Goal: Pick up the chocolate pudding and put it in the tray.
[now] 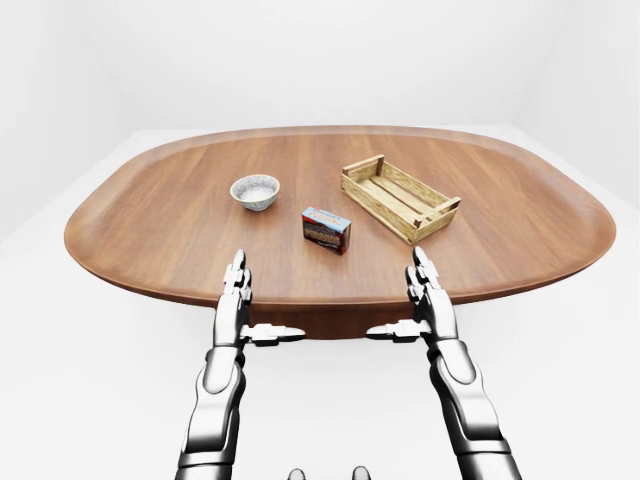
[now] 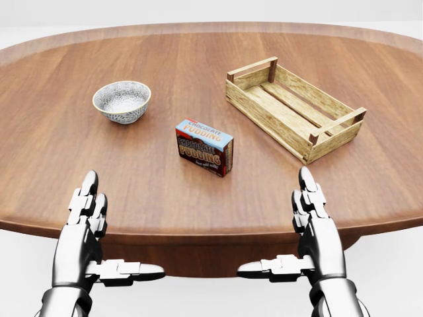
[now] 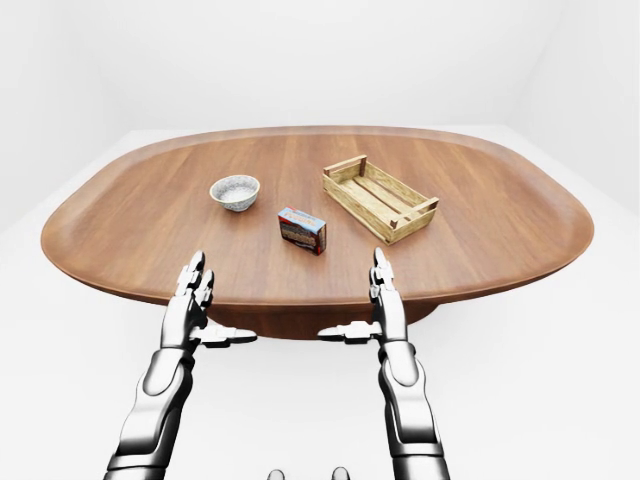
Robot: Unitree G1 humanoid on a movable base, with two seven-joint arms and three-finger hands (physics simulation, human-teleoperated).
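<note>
Bare white room, one wooden table (image 1: 180, 230)

Oval brown top fills mid-frame; plain white walls above, white floor (image 1: 60, 400) below.

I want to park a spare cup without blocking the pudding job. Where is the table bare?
Bare wood lies left of the bowl, right of the wooden tray, and along the near edge of the table between the left hand and right hand. It is tightest around the pudding box, between bowl and tray.

I'm working in a bare simulated test room: blank white walls and floor all round, with one big oval wooden table (image 1: 180, 240) filling the frame's middle.
</note>
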